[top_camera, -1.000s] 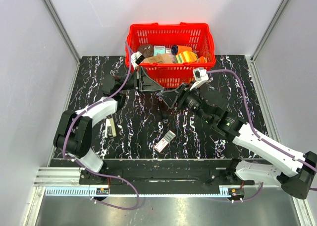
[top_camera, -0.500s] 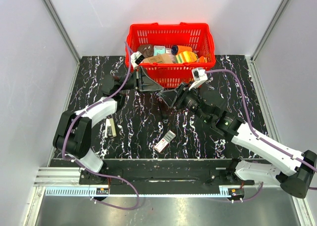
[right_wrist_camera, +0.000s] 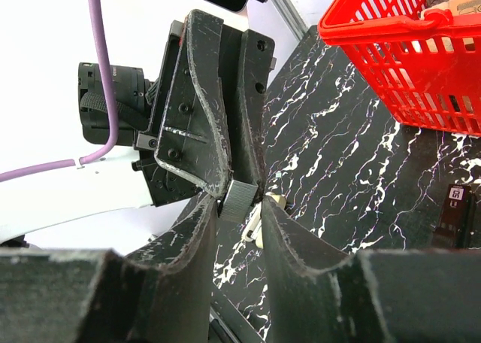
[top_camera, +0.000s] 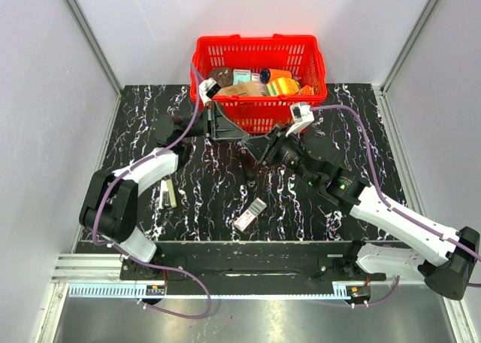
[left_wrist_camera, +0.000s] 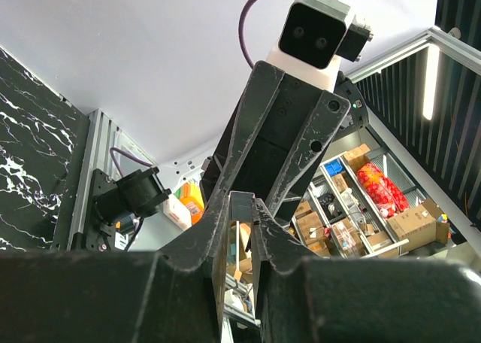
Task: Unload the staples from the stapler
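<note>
My left gripper (top_camera: 242, 136) is shut on a short grey strip of staples (right_wrist_camera: 240, 200), held in the air in front of the red basket; in the left wrist view the staples (left_wrist_camera: 242, 207) show end-on between the fingertips. My right gripper (top_camera: 261, 149) faces it, one finger on each side of the strip. A narrow gap remains on one side, so its jaws are open. A slim black stapler (top_camera: 249, 166) lies on the table under both grippers. In the right wrist view the stapler (right_wrist_camera: 453, 213) appears at the right edge with a small white label.
A red basket (top_camera: 259, 116) full of goods stands at the back, close behind the grippers. A cream oblong object (top_camera: 167, 193) lies by the left arm. A small red-and-white box (top_camera: 250, 213) lies near the front edge.
My right gripper has edged left toward the left gripper, and its jaws have narrowed around the staple strip. The left arm has not moved.
</note>
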{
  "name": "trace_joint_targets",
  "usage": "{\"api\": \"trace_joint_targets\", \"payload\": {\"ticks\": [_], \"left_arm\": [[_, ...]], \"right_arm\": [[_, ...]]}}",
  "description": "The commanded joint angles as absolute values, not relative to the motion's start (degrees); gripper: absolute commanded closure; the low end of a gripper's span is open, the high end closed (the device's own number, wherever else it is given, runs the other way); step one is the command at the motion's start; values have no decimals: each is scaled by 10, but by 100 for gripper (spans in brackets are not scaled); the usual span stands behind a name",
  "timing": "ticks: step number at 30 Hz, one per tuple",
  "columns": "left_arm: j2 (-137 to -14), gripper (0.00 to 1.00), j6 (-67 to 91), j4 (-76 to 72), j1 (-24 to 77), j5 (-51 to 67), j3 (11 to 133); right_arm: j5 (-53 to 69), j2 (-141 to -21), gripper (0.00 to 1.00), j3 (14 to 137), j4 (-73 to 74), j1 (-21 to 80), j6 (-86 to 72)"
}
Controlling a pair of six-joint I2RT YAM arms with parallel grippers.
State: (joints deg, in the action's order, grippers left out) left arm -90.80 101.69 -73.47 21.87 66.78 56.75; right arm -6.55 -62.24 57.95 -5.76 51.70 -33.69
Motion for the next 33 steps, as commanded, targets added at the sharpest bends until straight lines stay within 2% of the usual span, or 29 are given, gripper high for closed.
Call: {"api": "trace_joint_targets", "payload": {"ticks": [1,9,14,22,24,28,29,30,33], "left_arm": [[-885,84,1013,-955,222,659,577],[-885,84,1010,-955,226,664,576],[-885,83,1012,-955,229,669,574],[-884,73,1017,-955,231,679,577],[-885,69,1020,-955,232,682,580],[-887,55,1020,-955,231,685,588],[-888,44,1018,-955,231,686,590],[-888,2,1014,-955,230,693,592],[-890,1,1002,-954,227,705,596]], "right_arm": [[-75,-621,66,603,-94,513,-332],[-79,-614,68,600,-96,514,-329],[-83,-617,73,603,-99,513,-326],[-91,-613,86,601,-92,514,-323],[-91,-610,87,600,-86,514,-323],[-85,-608,88,600,-68,514,-324],[-84,-607,88,599,-62,514,-325],[-80,-606,88,597,-55,514,-325],[-75,-595,88,589,-33,515,-326]]}}
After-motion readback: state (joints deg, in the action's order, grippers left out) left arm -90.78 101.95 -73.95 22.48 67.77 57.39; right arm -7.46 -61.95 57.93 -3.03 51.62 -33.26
